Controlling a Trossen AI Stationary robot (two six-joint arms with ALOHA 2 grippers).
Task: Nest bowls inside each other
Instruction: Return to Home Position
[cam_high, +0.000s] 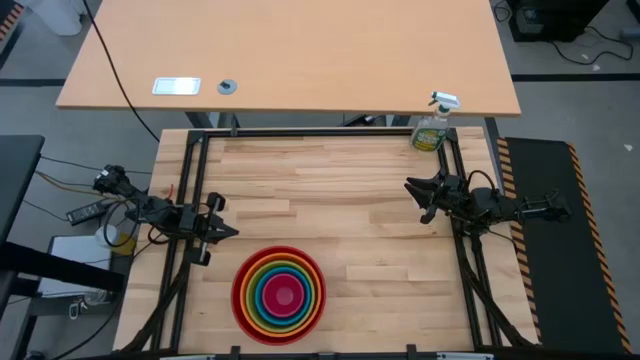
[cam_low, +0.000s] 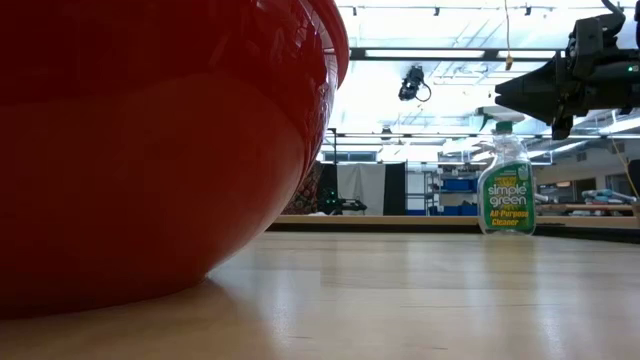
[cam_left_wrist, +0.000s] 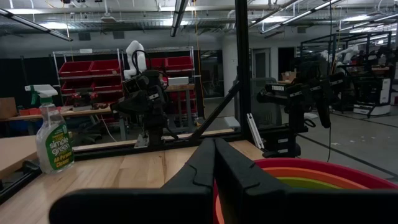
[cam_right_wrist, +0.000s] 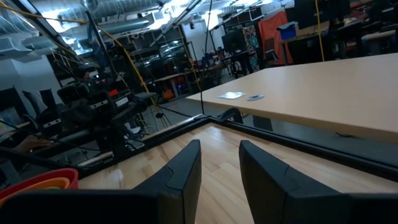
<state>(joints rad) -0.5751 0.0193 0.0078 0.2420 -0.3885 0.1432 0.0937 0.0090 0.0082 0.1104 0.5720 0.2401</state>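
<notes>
Several bowls (cam_high: 279, 294) sit nested one inside another near the table's front edge: red outermost, then orange, green and blue, with pink in the middle. The red bowl (cam_low: 150, 150) rests on the wood by its base. Its rim (cam_left_wrist: 323, 169) shows in the left wrist view, and the stack (cam_right_wrist: 37, 183) also shows in the right wrist view. My left gripper (cam_high: 232, 232) hangs shut at the table's left edge, above and left of the stack. My right gripper (cam_high: 420, 198) waits open at the right edge, holding nothing. Its fingers (cam_right_wrist: 186, 163) stand apart.
A green spray bottle (cam_high: 432, 130) stands upright at the far right corner of the wooden table (cam_high: 330, 190). A black frame (cam_high: 190, 170) runs along the table's edges. A larger desk (cam_high: 290, 50) lies beyond the far edge.
</notes>
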